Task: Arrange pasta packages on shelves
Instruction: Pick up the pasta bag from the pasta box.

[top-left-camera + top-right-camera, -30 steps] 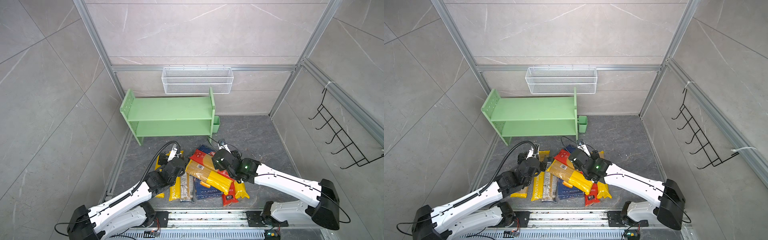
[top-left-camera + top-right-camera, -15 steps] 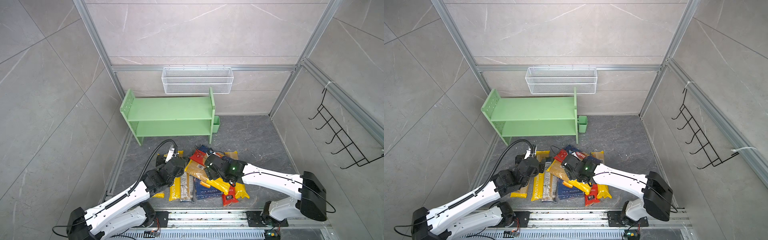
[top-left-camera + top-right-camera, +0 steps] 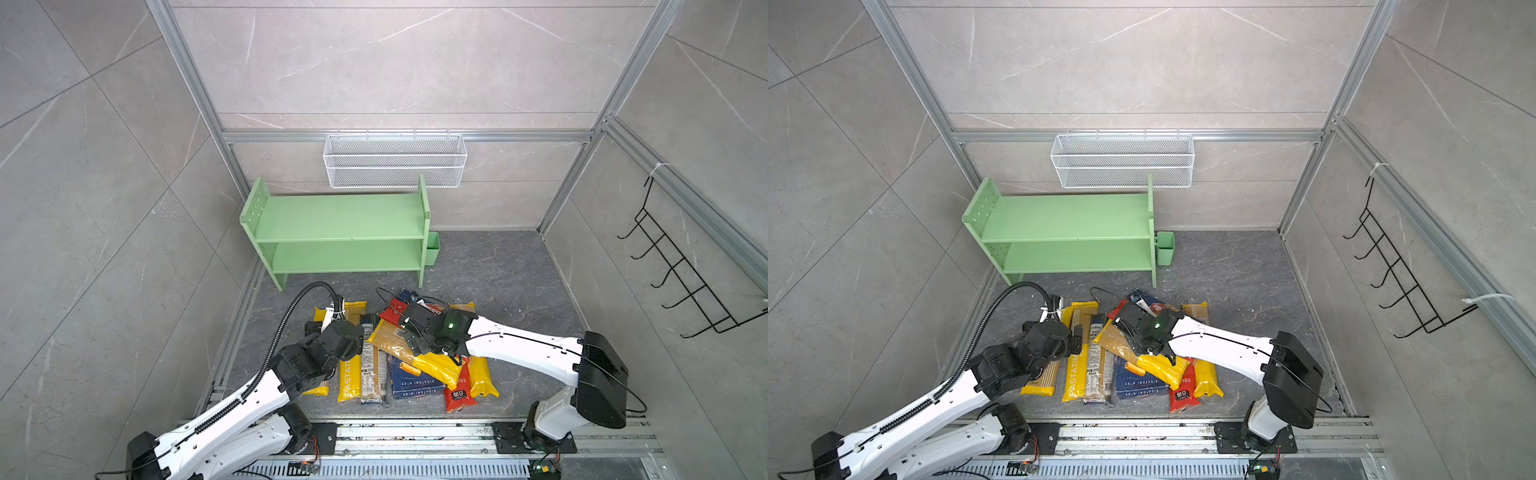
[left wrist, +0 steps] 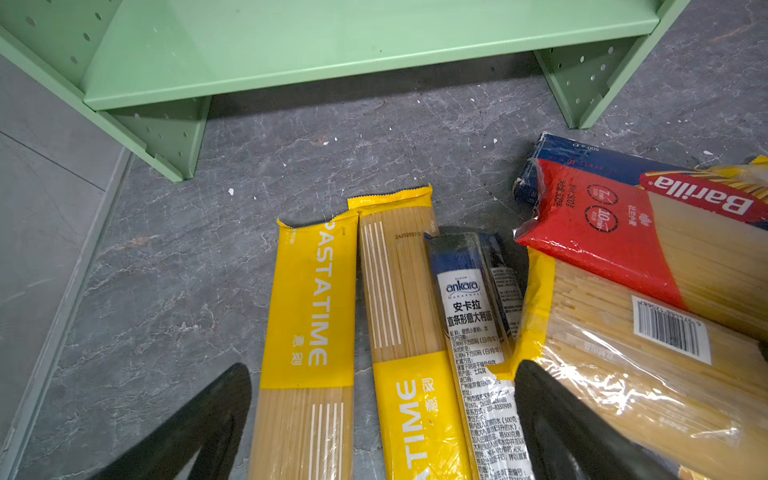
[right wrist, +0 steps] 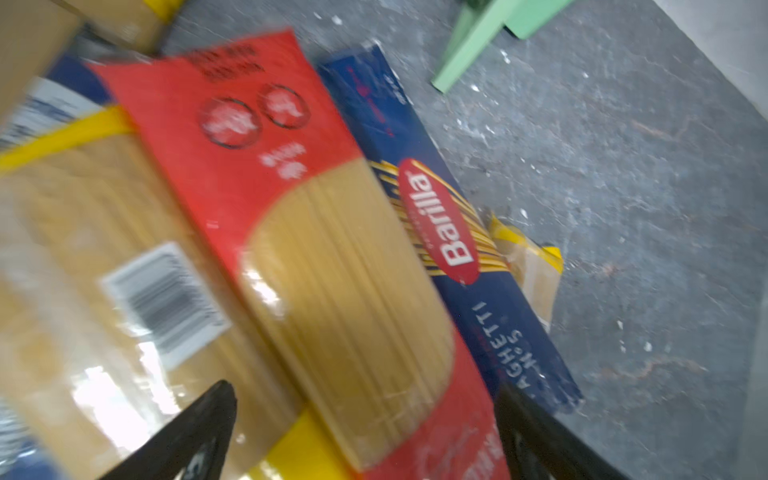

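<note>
Top views: pale green two-tier shelf unit [image 3: 338, 216] at back, left of centre. Pasta pkgs (clear spaghetti bags w/ yellow or red ends, dark blue boxes) [image 3: 411, 380] lie piled on grey floor [image 3: 498, 270], near side of the shelf. L claw [image 4: 382, 368] wide, over yellow PASTATIME bags [image 4: 311, 299]. R claw [image 5: 365, 386] wide, over red-ended spaghetti bag [image 5: 257, 166].

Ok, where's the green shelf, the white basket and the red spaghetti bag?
green shelf [image 3: 338, 216]: in a top view, upper board.
white basket [image 3: 395, 178]: in a top view, front mesh.
red spaghetti bag [image 4: 602, 249]: left wrist view, red end.
</note>
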Available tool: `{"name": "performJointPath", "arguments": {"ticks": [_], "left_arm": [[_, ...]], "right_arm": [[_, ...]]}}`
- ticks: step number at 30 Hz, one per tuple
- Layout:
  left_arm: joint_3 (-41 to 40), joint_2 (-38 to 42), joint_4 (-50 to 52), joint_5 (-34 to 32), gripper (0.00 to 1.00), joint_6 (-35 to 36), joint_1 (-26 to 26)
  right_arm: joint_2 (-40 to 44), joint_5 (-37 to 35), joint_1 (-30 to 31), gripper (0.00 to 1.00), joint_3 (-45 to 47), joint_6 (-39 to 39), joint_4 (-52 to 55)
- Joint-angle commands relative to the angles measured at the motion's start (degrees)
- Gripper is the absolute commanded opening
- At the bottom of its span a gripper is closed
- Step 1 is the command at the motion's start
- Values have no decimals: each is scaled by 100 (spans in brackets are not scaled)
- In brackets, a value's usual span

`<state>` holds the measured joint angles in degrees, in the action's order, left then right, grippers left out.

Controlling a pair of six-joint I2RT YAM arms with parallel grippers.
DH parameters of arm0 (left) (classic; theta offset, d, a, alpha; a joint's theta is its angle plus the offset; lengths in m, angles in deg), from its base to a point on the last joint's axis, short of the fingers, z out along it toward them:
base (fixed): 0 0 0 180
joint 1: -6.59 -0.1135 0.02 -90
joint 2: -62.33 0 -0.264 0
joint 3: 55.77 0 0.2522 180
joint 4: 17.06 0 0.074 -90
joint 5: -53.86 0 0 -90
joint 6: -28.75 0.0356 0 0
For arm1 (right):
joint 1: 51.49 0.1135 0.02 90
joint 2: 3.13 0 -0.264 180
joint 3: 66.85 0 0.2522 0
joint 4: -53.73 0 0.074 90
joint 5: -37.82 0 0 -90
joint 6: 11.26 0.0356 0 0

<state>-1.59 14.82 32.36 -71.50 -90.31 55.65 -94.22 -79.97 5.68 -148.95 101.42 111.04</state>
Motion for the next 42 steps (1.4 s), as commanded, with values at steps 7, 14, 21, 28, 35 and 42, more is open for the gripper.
{"name": "performJointPath", "arguments": {"ticks": [7, 14, 21, 28, 35, 42], "left_arm": [[-119, 119, -109, 413, 100, -7, -155], [-174, 120, -217, 560, 100, -12, -183], [-110, 146, -165, 582, 100, -12, -185], [-43, 235, -92, 556, 100, -3, -190], [-28, 166, -70, 573, 100, -20, -190], [40, 124, 5, 566, 100, -27, -200]], "right_arm": [[425, 931, -657, 100, 360, -126, 563], [259, 1635, -663, 99, 430, -202, 571], [-10, 1746, -776, 100, 548, -292, 366], [-541, 1974, -972, 99, 488, -347, 102], [-716, 2272, -1115, 92, 567, -413, -110], [-691, 2586, -1164, 66, 671, -440, -194]]}}
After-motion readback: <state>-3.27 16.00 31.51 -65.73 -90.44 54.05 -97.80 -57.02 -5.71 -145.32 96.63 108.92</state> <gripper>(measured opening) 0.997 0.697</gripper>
